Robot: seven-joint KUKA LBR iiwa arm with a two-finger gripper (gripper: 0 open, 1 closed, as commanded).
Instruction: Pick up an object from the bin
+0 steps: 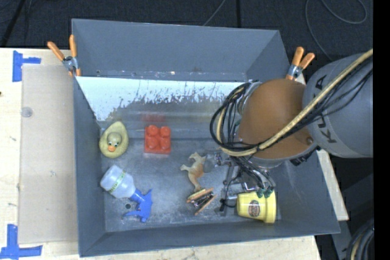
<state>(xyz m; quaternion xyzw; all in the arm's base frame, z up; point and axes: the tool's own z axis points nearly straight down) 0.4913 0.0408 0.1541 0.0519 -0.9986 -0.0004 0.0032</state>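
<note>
My gripper [235, 188] hangs low over the bin floor at the right, under the orange wrist cover. Just right of it and slightly nearer the front wall lies a small yellow cup [256, 206] on its side, with a dark label. Close on the gripper's left lies a small brown-and-black striped piece [200, 199]. A tan toy animal [195, 170] lies a little farther back and to the left. I see nothing held in the gripper.
A red building brick [157, 139] and a yellow rubber duck [113, 139] sit at the middle left. At the front left lie a clear, pale blue bottle-like thing [117, 182] and a blue plastic piece [138, 204]. The arm and its cables cover the bin's right side.
</note>
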